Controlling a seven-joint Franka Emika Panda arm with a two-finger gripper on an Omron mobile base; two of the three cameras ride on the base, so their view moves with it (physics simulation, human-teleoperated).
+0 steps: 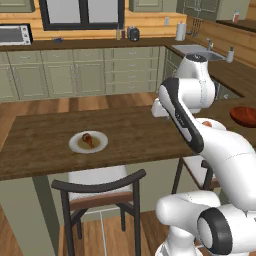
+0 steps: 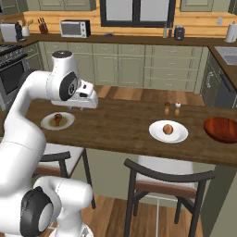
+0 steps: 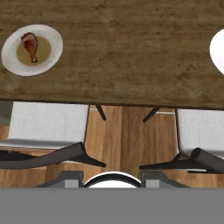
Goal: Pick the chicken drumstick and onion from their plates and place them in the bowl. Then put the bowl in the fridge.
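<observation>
The chicken drumstick [image 2: 58, 119] lies on a white plate [image 2: 46, 124] at the left of the wooden table, seen also as drumstick [image 3: 30, 46] on plate [image 3: 48, 54] and as drumstick [image 1: 88, 139]. The onion [image 2: 168, 129] rests on the second plate [image 2: 180, 135]. At the table's right end stands the reddish-brown bowl [image 2: 222, 128], also bowl [image 1: 245, 116]. My gripper [image 2: 85, 107] hangs above the table's middle, between the two plates, pointing down. Its fingertips [image 3: 70, 177] stand wide apart: open and holding nothing. The fridge is out of view.
Salt and pepper shakers [image 2: 171, 109] stand behind the onion plate. Two chairs [image 2: 166, 178] are tucked under the table's near edge. Green cabinets and a counter with a sink [image 1: 192, 49] line the back and right walls.
</observation>
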